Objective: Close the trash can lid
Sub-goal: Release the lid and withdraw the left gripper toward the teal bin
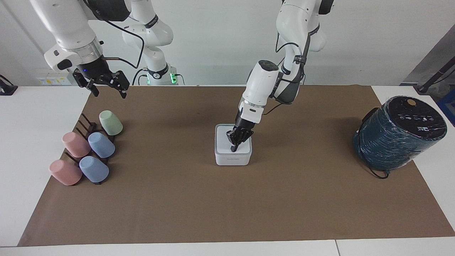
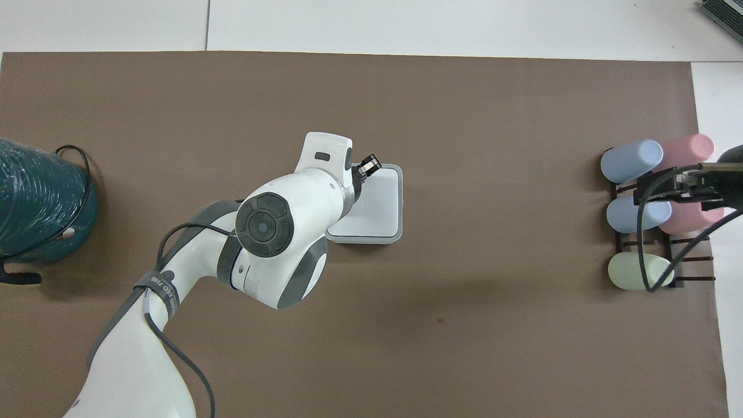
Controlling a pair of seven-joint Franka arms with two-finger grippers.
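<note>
Small white cube-shaped plastic trash can (image 1: 233, 151), mid-surface: square white lid (image 1: 227, 140) apparently seated under left gripper (image 1: 233, 149), fingers clenched; next, lift clear. Right gripper (image 1: 106, 85) waits released.

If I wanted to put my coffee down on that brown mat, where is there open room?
Two bare patches border the trash can: one stretches to the cup rack, one to the teal appliance. The mat's strip farthest from the robots is bare too. It is crowded at the rack, below the waiting right gripper, and at the lid, where the left gripper presses.

White trash can (image 1: 233, 159), brown mat (image 1: 227, 199), teal appliance (image 1: 394, 142) (black top), pink, blue, green cups (image 1: 101, 145).
</note>
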